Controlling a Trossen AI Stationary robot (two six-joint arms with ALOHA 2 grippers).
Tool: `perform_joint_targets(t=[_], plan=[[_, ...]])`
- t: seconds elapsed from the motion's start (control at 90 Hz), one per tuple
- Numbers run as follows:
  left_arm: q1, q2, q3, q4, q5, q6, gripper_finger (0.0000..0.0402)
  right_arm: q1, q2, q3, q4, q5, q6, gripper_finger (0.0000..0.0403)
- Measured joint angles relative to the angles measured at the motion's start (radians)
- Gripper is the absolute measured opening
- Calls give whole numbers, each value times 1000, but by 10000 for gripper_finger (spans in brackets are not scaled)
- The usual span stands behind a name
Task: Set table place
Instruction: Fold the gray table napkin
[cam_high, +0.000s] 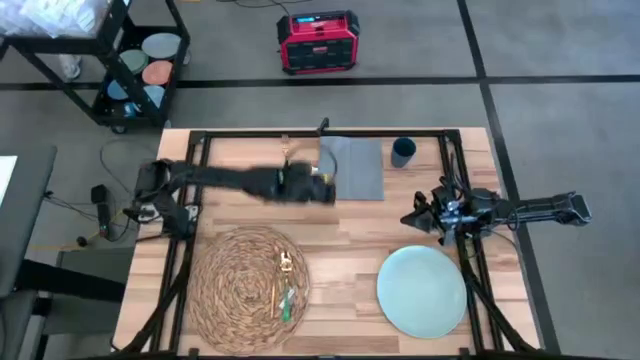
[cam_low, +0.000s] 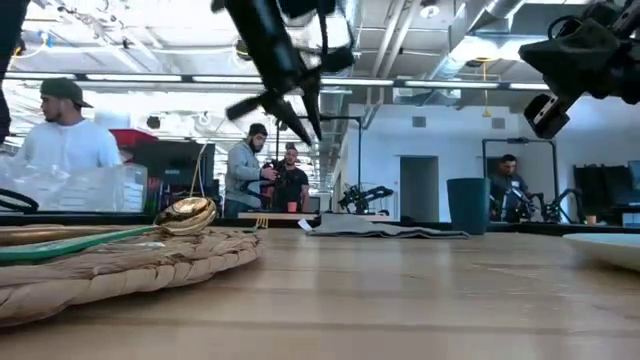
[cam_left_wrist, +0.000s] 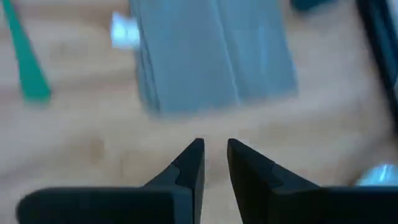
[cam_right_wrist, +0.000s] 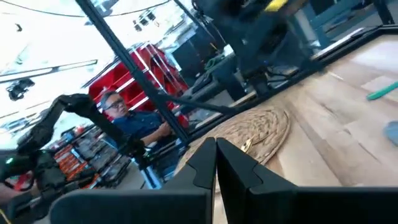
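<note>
The grey napkin (cam_high: 352, 167) lies flat near the table's far edge, with the dark teal cup (cam_high: 403, 152) standing to its right. A green-handled piece of cutlery (cam_left_wrist: 25, 62) lies on the wood to the napkin's left. The woven placemat (cam_high: 240, 290) lies near left with gold and green-handled cutlery (cam_high: 284, 285) on its right part. The pale plate (cam_high: 422, 290) rests on the wood at the near right. My left gripper (cam_left_wrist: 214, 152) hangs above the table at the napkin's near left corner, open by a narrow gap. My right gripper (cam_high: 408, 218) hovers shut beyond the plate.
Black rails (cam_high: 320, 132) frame the tabletop along its far edge and both sides. A black cart (cam_high: 130, 60) and a red box (cam_high: 318, 42) stand on the floor beyond the table. People (cam_low: 60, 130) show in the room behind. Bare wood (cam_high: 340, 250) lies between placemat and plate.
</note>
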Motion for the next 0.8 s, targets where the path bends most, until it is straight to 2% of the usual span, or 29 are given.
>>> perform_joint_targets(t=[0.2,0.333,0.478,0.6,0.8], plan=[[186,57,-6,209,146,71,55,8,0,0,3,-6,3,0],[249,113,-4,294,216,109,66,22,0,0,10,-12,-3,0],[274,201,-7,314,339,114,94,32,0,0,20,-27,41,5],[275,255,-7,327,439,112,123,33,0,0,31,-27,80,30],[287,263,-5,319,437,104,168,33,0,0,38,-27,100,80]])
